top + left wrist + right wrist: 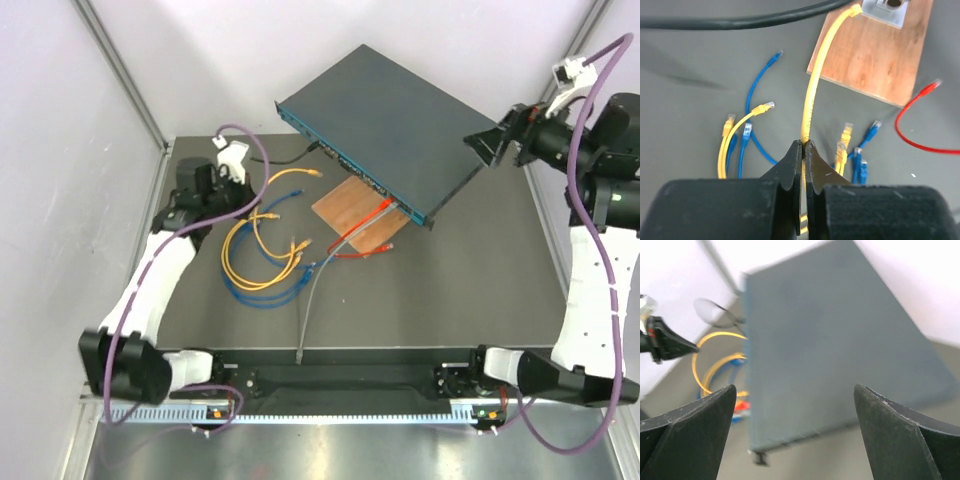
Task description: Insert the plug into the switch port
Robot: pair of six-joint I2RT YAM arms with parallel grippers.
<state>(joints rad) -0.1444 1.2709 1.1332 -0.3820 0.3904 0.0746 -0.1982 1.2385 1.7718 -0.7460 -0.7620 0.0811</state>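
On the dark grey table mat, walled in by white panels on metal posts, the switch sits at the far middle. It lies slantwise, with its socket face turned toward the near left and one end over a brown wooden board. My left pincer is pinched tight on a yellow cable, whose plug reaches the board's far corner. Loose blue and yellow cables curl on the mat below, a red cable lies beside the board, and a black cable crosses behind. My right pincer hangs spread wide over the switch's flat top, holding nothing.
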